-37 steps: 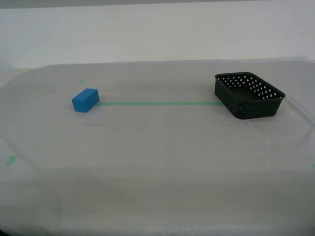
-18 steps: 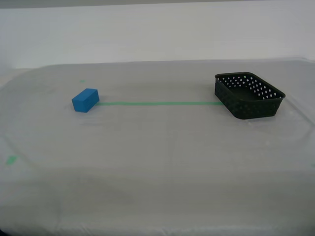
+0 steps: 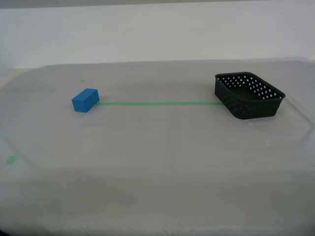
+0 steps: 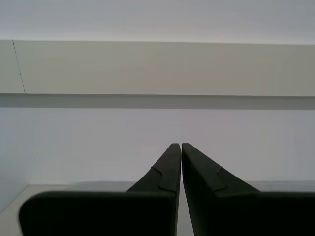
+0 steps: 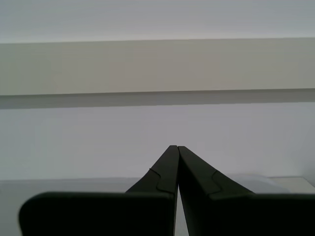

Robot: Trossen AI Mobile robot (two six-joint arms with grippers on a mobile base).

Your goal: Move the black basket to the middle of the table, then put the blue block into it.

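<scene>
The black basket stands empty on the table at the exterior view's right, at the end of the green tape line. The blue block lies at the line's other end, at the exterior view's left. Neither arm shows in the exterior view. My first gripper is shut and empty, pointing at a pale wall. My second gripper is also shut and empty, facing the same wall. Basket and block are out of both wrist views.
Small green tape bits lie at the table's far left and near left. A pale wall stands behind the table. The cloth is slightly wrinkled near the basket.
</scene>
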